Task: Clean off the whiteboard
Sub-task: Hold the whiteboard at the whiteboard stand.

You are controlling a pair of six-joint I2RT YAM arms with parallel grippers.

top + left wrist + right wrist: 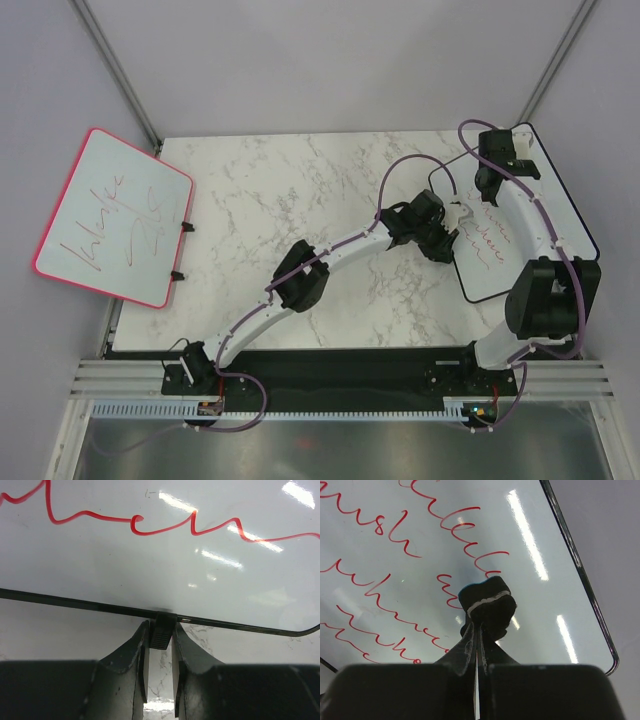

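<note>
Black-framed whiteboard (495, 280) looks light, stiff and slick, so grab the frame: left hand (160, 639) pinches its edge tab (163, 625), right hand (477, 630) clamps a dark pad (487, 602).

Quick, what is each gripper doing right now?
Left gripper: jaws closed on a small black tab on the frame of the whiteboard.
Right gripper: jaws closed, pinching a small black pad with a white stripe.

Walls (330, 60): plain pale grey, on three sides. Two metal posts (114, 65) run up the back corners. Table (300, 170): white marble-pattern top, black strip (350, 362) along near edge. In front of it, aluminium rails (110, 378) and a white slotted cable duct (340, 408). Light even; shadows soft.
</note>
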